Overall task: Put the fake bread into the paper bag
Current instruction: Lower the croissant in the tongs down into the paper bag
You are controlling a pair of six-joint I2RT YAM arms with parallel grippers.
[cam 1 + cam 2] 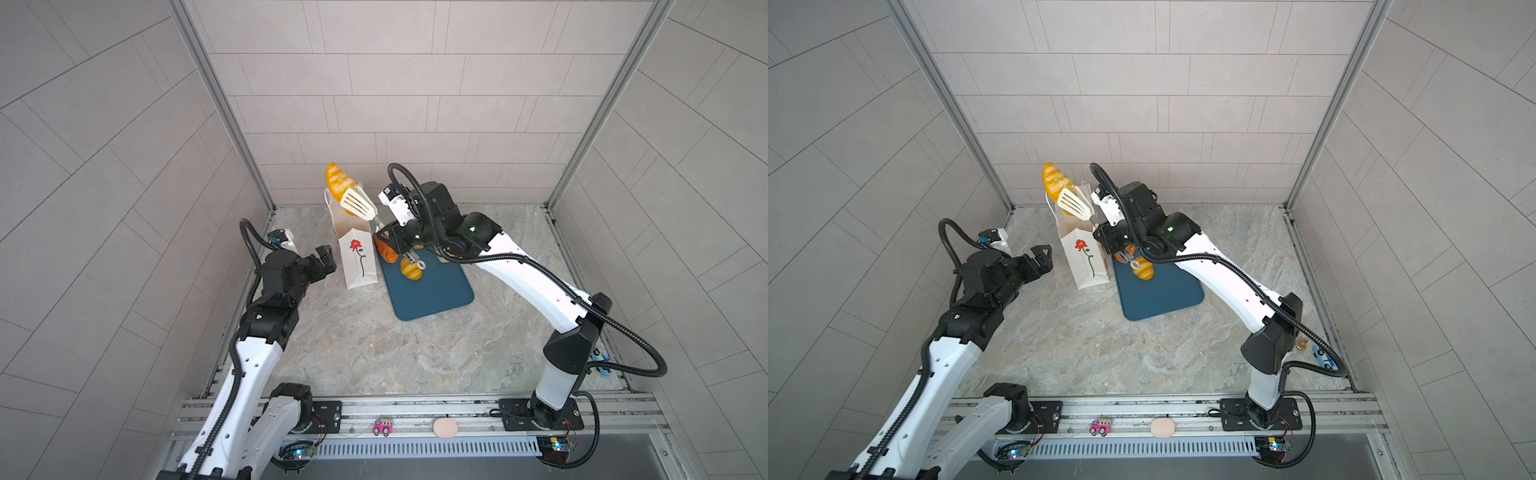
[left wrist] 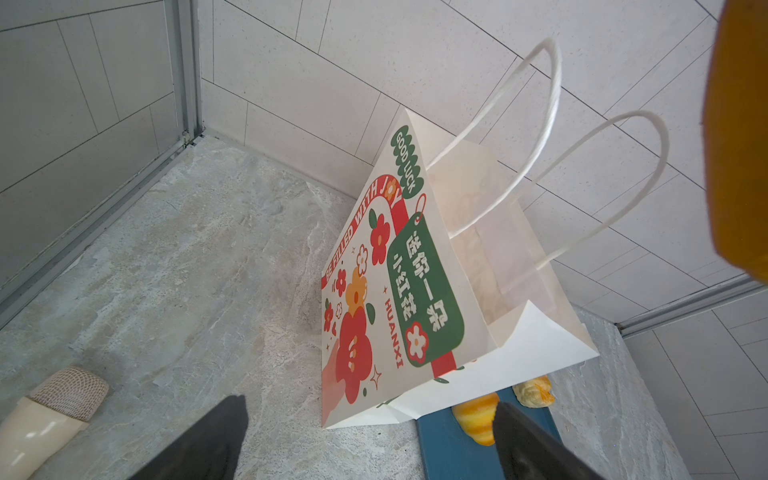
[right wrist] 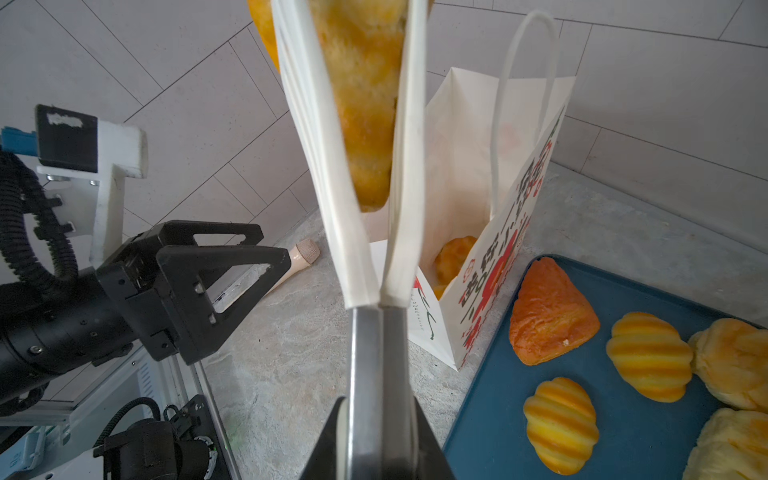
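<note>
A long golden striped piece of fake bread [image 1: 337, 179] [image 1: 1054, 179] [image 3: 365, 104] hangs above the mouth of the white paper bag [image 1: 358, 259] [image 1: 1087, 262] [image 2: 415, 291] [image 3: 469, 174], clamped between the white slotted blades of metal tongs [image 1: 358, 204] [image 1: 1073, 204] [image 3: 370, 332]. My right gripper [image 1: 388, 233] [image 1: 1106, 236] [image 3: 378, 436] is shut on the tongs' handles. Another bread [image 3: 455, 255] lies inside the bag. My left gripper [image 1: 326, 257] [image 1: 1042, 254] [image 2: 368, 403] stands open just left of the bag, holding nothing.
The dark-blue tray [image 1: 432, 297] [image 1: 1158, 299] [image 3: 623, 449] beside the bag carries a reddish-brown triangular loaf [image 3: 548, 311], striped rolls [image 3: 648, 355] and a knobbly bun [image 3: 735, 361]. A cream toy microphone [image 2: 50, 407] lies left of the bag. Small toys [image 1: 382, 428] sit on the front rail.
</note>
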